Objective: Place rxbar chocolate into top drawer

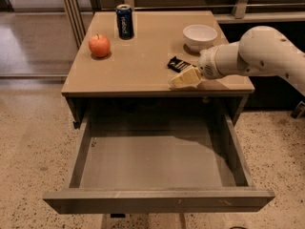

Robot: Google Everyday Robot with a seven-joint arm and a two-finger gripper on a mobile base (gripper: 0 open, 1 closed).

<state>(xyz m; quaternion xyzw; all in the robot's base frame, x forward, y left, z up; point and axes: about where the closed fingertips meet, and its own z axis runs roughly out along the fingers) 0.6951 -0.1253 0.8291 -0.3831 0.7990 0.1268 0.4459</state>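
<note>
The rxbar chocolate (pixel 177 64), a small black-wrapped bar, lies on the tan tabletop (pixel 143 56) in front of the white bowl. My gripper (pixel 185 78) hangs just in front of and slightly right of the bar, near the table's front edge, and reaches in from the right on a white arm (pixel 257 54). It partly covers the bar's near end; I cannot tell if it touches the bar. The top drawer (pixel 157 163) is pulled wide open below the tabletop, and its flat grey bottom is bare.
A white bowl (pixel 200 35) stands at the back right of the table. A dark blue soda can (pixel 125 21) stands at the back left and a red apple (pixel 99 45) at the left. Speckled floor surrounds the table.
</note>
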